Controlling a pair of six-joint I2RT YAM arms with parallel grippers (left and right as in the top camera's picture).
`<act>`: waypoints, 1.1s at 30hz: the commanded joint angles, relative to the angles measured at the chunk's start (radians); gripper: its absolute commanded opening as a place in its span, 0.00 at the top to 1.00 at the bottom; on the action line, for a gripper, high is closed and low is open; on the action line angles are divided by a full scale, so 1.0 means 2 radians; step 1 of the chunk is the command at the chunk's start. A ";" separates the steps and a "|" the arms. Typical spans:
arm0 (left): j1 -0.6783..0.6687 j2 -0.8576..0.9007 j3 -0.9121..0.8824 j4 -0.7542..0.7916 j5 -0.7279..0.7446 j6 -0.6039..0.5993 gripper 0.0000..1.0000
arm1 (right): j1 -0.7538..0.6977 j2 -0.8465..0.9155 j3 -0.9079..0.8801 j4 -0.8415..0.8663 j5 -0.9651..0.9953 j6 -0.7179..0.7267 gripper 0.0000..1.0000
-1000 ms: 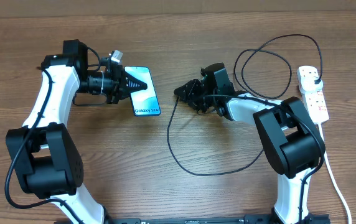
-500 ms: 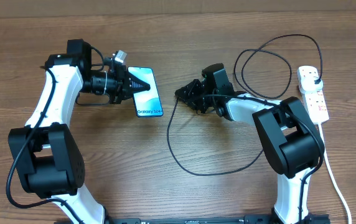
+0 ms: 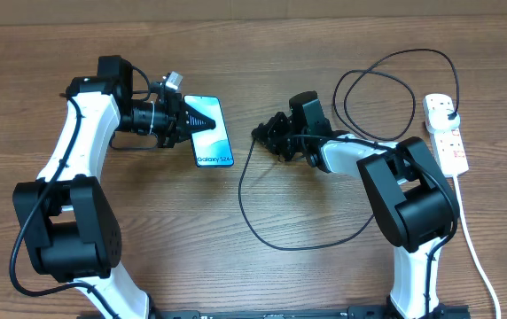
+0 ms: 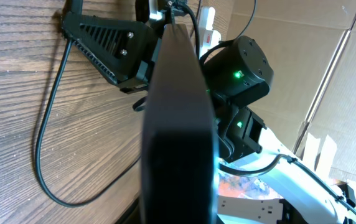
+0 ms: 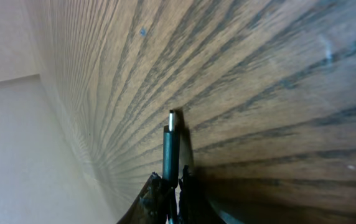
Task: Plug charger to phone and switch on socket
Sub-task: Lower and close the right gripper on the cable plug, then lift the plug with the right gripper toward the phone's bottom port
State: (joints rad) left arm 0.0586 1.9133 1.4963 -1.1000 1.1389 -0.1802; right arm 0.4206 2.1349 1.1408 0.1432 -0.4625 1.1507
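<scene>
Wooden table (image 3: 262, 53) is carrying one charger (image 5: 171, 149) and one socket (image 3: 448, 142); two claws are working. My left claw (image 3: 198, 122) is clamping the phone's edge, left of centre. My right claw (image 3: 259, 134) is pinching the charger just behind its tip, which is pointing to the back of the table across bare wood. The socket is lying by the right edge, cable looping across the open front.

Wooden table (image 3: 236, 283); charger (image 3: 239, 193), socket (image 3: 446, 133) atop
</scene>
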 commanded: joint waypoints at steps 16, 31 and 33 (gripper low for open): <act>-0.003 -0.008 0.002 0.000 0.022 -0.001 0.96 | -0.076 -0.073 0.003 -0.101 -0.148 -0.260 0.96; -0.004 -0.008 0.002 0.000 0.170 0.101 0.96 | -0.081 -0.325 0.002 -0.310 -0.225 -0.414 0.96; -0.004 -0.008 0.002 0.000 0.182 0.106 0.96 | -0.081 -0.350 0.002 -0.336 -0.228 -0.427 0.96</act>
State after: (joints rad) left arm 0.0586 1.9133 1.4963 -1.1000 1.3609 -0.0395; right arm 0.2554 1.5013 1.1389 -0.4999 -0.8772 0.3748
